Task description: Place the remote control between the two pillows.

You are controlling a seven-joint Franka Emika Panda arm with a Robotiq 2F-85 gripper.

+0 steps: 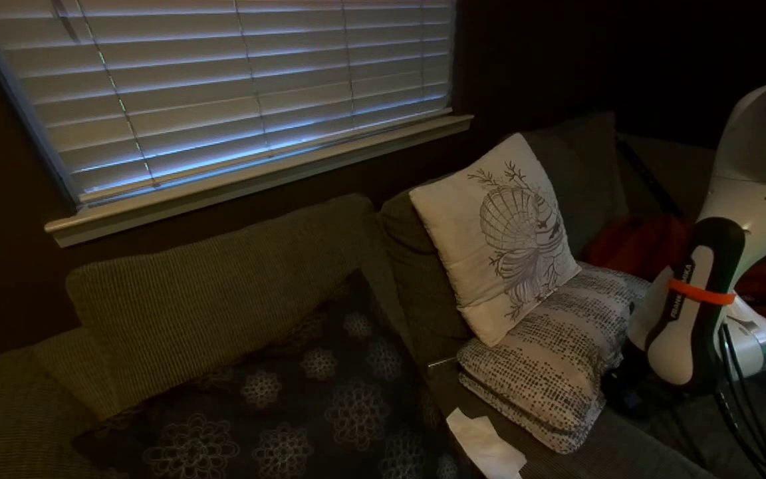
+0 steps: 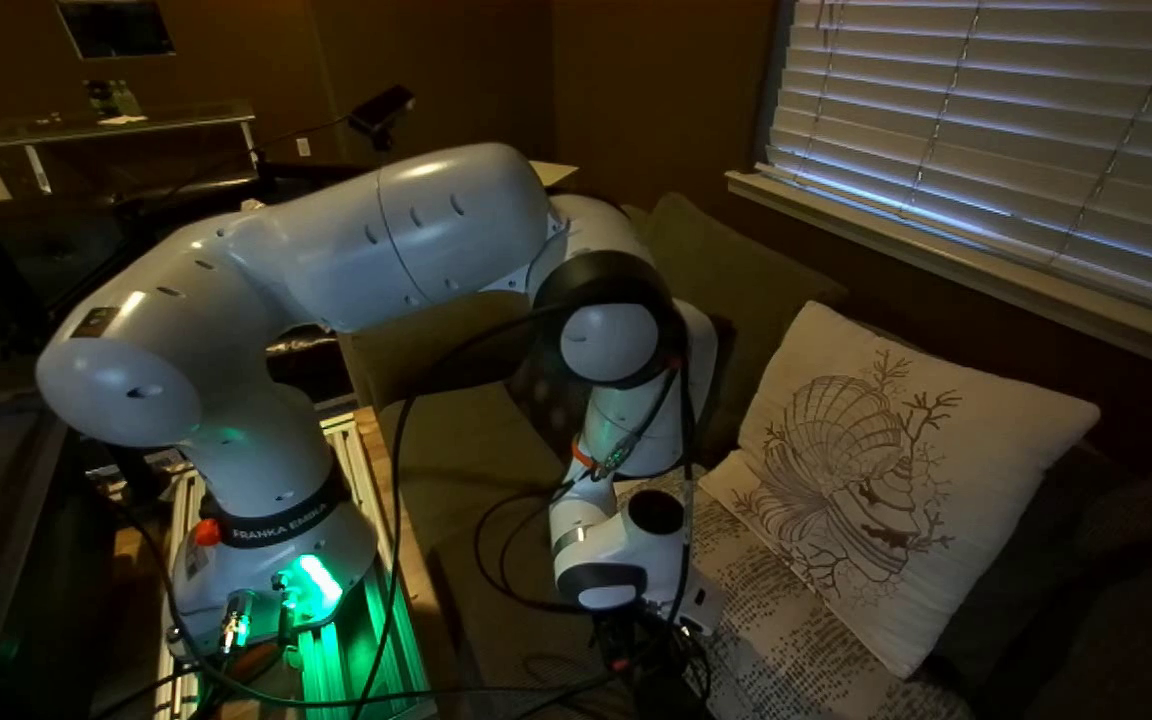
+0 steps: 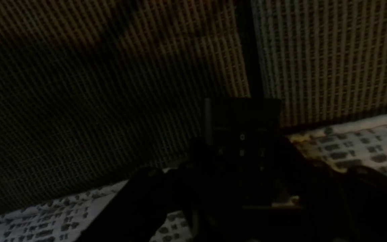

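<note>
Pinching the black remote control by its sides, the gripper holds it at the edge of the speckled pillow, beside ribbed sofa fabric; whether remote and pillow touch, I can't tell. Among the remote's dim keys I make out a 0 and, fainter, an 8. The shell-print pillow stands tilted, its lower edge against the speckled one. FRANKA EMIKA rings the arm's base, and near the wrist an orange band cuts across that same lettering.
</note>
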